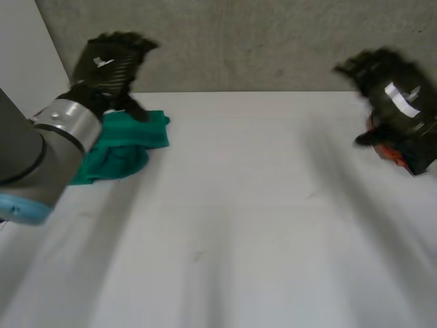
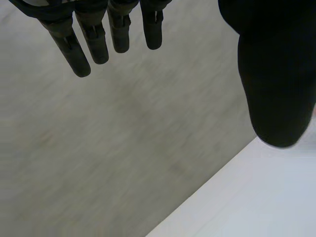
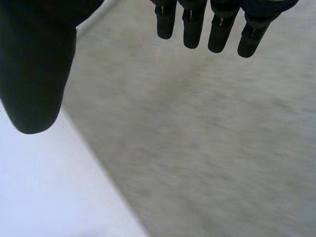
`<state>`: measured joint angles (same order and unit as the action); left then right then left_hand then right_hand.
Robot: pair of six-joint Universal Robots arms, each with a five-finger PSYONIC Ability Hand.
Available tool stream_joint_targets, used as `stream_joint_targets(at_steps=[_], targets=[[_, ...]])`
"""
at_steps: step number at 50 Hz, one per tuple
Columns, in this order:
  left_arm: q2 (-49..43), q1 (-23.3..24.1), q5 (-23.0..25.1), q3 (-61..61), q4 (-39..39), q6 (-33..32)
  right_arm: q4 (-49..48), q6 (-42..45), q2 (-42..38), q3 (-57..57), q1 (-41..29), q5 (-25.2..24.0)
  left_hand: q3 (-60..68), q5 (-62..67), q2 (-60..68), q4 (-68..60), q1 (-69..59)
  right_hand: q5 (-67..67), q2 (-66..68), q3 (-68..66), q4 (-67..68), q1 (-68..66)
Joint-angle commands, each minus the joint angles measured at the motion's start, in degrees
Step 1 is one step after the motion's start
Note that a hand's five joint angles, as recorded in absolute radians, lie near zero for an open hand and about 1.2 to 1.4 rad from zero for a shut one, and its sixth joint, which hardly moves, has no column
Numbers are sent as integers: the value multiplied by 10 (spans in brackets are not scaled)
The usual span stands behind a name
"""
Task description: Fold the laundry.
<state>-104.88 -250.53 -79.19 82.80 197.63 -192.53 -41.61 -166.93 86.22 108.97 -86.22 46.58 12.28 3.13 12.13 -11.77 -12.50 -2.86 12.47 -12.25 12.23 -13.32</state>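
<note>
1. Left wrist view: left hand (image 2: 276,74) spread wide, fingers (image 2: 94,39) straight, thumb apart, holding nothing.
2. Right wrist view: right hand (image 3: 34,64) equally wide, empty.
3. Head view: hands well apart near the far edge of the tabletop (image 1: 259,219).
4. Green cloth (image 1: 130,147) lies bunched at the tabletop's far left, just beside the left hand.

The cloth (image 1: 133,143) is plain teal green. The desk (image 1: 259,219) is white, and the wall (image 1: 259,41) behind it is mottled grey. The left hand (image 1: 109,61) and the right hand (image 1: 396,96) are black with pale glints. An orange-red patch (image 1: 390,153) shows under the right hand. The left arm (image 1: 17,150) is grey, with a silver band and a light-blue cap.
</note>
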Motion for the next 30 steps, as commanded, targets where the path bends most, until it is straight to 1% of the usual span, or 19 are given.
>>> stream_joint_targets(at_steps=[1,2,5,6,8,12,15,16,17,18,20,21,24,25,26,27,28,30], targets=[[-147,-131,5,-51,47,-104,127,72,-25,42,-33,-6,-11,-19,-9,6,13,29,-25,23,-22,33],[-189,-151,8,-75,47,-137,140,85,-33,42,-33,-4,-9,-17,-7,4,11,29,-25,23,-22,33],[-255,-174,13,-116,44,-179,190,155,-72,41,-40,15,-7,-16,-6,2,9,29,-25,23,-22,33],[-293,-183,22,-139,42,-196,199,172,-81,39,-42,22,-4,-12,-2,-1,6,29,-25,23,-22,33],[-321,-187,32,-163,38,-202,211,218,-102,36,-47,43,-4,-12,-2,-1,6,29,-25,23,-22,33],[-378,-193,57,-213,28,-200,214,260,-110,40,-47,72,13,4,14,-18,-11,29,-25,23,-22,33],[-419,-193,59,-251,21,-200,214,262,-111,41,-47,78,95,87,97,-100,-93,29,-25,23,-22,33],[-426,-193,59,-259,20,-200,214,262,-111,42,-47,79,144,135,145,-149,-141,29,-25,23,-22,33],[-431,-193,59,-265,19,-200,214,262,-111,43,-47,79,219,211,221,-224,-217,29,-25,23,-22,33],[-435,-193,55,-275,18,-199,214,262,-111,43,-47,80,410,401,411,-415,-408,29,-25,23,-22,33],[-432,-191,54,-278,18,-198,213,262,-111,44,-45,80,646,637,647,-651,-644,29,-25,23,-22,33],[-427,-186,49,-275,18,-198,213,262,-111,44,-45,81,677,668,678,-682,-675,29,-25,23,-22,33],[-409,-176,31,-267,17,-194,212,262,-111,44,-43,81,677,669,679,-682,-675,29,-25,23,-22,33],[-379,-166,14,-253,16,-185,211,261,-111,45,-43,82,677,669,679,-682,-675,29,-25,23,-22,33],[-359,-160,9,-243,16,-176,211,261,-111,44,-42,82,677,669,679,-682,-675,29,-25,23,-22,33],[-337,-151,4,-231,17,-162,211,260,-110,44,-42,83,677,669,679,-682,-675,29,-25,23,-22,33],[-301,-133,1,-208,18,-127,210,260,-110,43,-41,85,677,669,679,-682,-675,29,-25,23,-22,33],[-271,-117,1,-188,18,-94,210,260,-109,41,-41,91,677,669,679,-682,-675,29,-25,23,-22,33]])
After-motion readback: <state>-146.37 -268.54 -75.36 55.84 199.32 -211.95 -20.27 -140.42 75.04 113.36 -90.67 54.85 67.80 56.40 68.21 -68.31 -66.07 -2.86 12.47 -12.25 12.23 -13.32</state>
